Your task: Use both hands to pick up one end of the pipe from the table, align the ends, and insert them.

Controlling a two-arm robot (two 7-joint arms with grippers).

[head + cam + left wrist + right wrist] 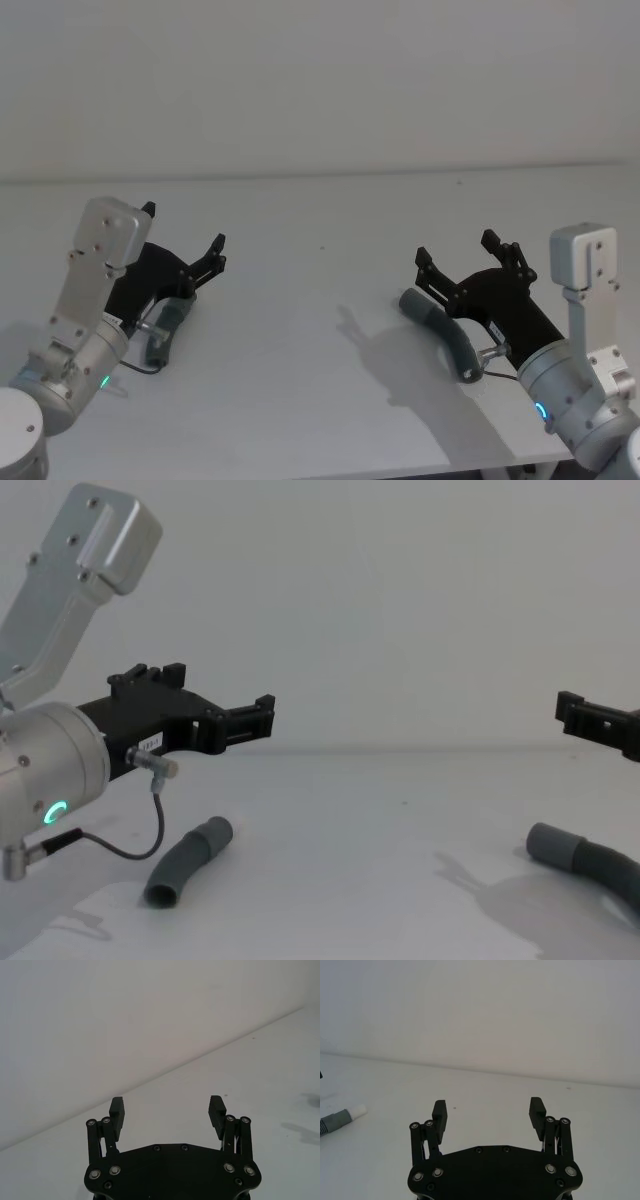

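Two dark grey ribbed pipe pieces lie on the white table (320,210). The short bent pipe (160,335) (187,862) rests at the left, below and behind my left gripper (183,226) (215,695) (167,1107), which hovers above the table, open and holding nothing. The longer pipe (440,325) (585,860) lies at the right with its smooth cuff end (550,842) pointing toward the middle. My right gripper (456,247) (488,1110) hangs open just above it, apart from it. In the right wrist view a grey cuff with a white tip (340,1119) lies far off on the table.
A plain white wall (320,80) rises behind the table's far edge. Bare table surface stretches between the two pipes. A thin black cable (130,845) loops under my left wrist near the short pipe.
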